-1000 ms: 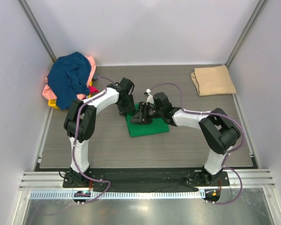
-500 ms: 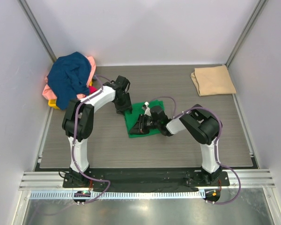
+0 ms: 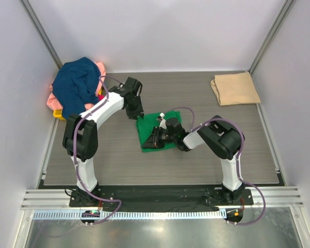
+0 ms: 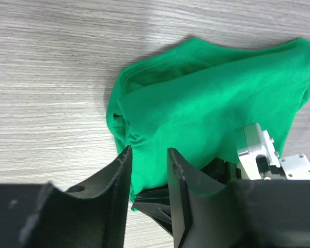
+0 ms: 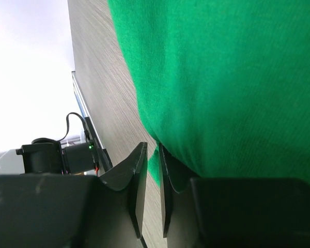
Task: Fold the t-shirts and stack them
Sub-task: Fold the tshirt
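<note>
Standing at the bench (image 3: 196, 160), I can see the green t-shirt (image 3: 144, 133) lying near the middle of it, and it has shrunk. A second ago it was a broad, flat rectangle with both arms leaning over it. Now it is a narrower packet, bunched toward its left side.

The left gripper (image 4: 149, 160) has pulled off the cloth and hangs just past the shirt's far left corner. Its fingers are partly spread, with nothing between them.

The right gripper (image 5: 152, 155) has come down low at the near edge while its elbow has swung back toward the base. Its fingers are drawn almost together. A sliver of green shows in the gap, so it seems to be pinching the shirt's edge, though cloth fills most of that wrist's view and I can't be sure.

I take this to mean a fold has just gone over and the left arm is clearing out of the way. From the left wrist the packet looks rumpled, with layers puckered along one edge, so it may need smoothing.

The tan t-shirt (image 3: 235, 88) sits folded in the far right corner, well apart, and that is the likely place for the stack. The heap of t-shirts (image 3: 78, 85) at far left, navy on top of pink, is still unfolded, so most of the job remains.
</note>
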Motion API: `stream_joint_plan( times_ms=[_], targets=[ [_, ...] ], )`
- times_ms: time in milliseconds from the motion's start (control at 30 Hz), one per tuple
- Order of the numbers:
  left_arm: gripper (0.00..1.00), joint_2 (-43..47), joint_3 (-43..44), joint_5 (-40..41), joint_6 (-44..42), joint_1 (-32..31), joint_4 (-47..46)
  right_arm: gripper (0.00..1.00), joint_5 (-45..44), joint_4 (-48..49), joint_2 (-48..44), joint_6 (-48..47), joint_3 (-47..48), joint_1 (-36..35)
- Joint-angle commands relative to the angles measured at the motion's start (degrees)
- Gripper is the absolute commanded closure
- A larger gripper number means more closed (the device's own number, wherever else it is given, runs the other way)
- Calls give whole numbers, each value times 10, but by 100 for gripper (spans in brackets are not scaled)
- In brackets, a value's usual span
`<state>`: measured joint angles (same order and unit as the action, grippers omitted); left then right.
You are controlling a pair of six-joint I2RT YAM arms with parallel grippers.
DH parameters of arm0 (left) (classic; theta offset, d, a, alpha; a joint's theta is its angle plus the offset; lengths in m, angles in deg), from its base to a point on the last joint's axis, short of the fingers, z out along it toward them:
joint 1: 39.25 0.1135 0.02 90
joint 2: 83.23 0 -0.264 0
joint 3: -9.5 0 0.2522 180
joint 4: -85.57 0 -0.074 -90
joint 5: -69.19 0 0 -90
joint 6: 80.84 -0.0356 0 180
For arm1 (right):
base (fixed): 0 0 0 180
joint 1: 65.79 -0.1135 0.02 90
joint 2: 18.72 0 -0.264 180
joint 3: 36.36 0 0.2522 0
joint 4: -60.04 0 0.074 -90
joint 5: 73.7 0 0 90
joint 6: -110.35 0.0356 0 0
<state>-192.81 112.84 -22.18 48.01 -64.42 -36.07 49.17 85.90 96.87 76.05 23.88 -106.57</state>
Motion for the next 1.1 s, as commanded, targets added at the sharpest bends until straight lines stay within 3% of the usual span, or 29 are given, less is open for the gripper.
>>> stream_joint_plan(
  times_ms=[0, 300, 500, 667, 700, 833, 967, 1067],
  targets=[
    [67, 4, -1, 4, 4, -1, -13, 79, -34, -48, 1, -20, -20, -7],
    [73, -69, 28, 9, 4, 0, -43, 81, -31, -38, 11, -16, -29, -8],
    [76, -120, 25, 58, -4, 15, -46, 81, -28, -38, 4, -14, -39, -8],
    [77, -136, 79, 49, -20, 27, -14, 80, -30, -59, -20, -23, -38, -12],
    [76, -121, 86, 40, -22, 27, -12, 78, -32, -88, -29, -30, -24, -15],
    [54, -69, 138, 39, -31, 23, 36, 36, -46, -208, -98, -80, 47, -26],
    [46, -6, 193, 51, -49, 17, 107, 22, -92, -392, -174, -156, 141, -27],
    [44, 75, 170, 81, -60, 18, 150, 15, -151, -487, -225, -221, 212, -23]
  ],
)
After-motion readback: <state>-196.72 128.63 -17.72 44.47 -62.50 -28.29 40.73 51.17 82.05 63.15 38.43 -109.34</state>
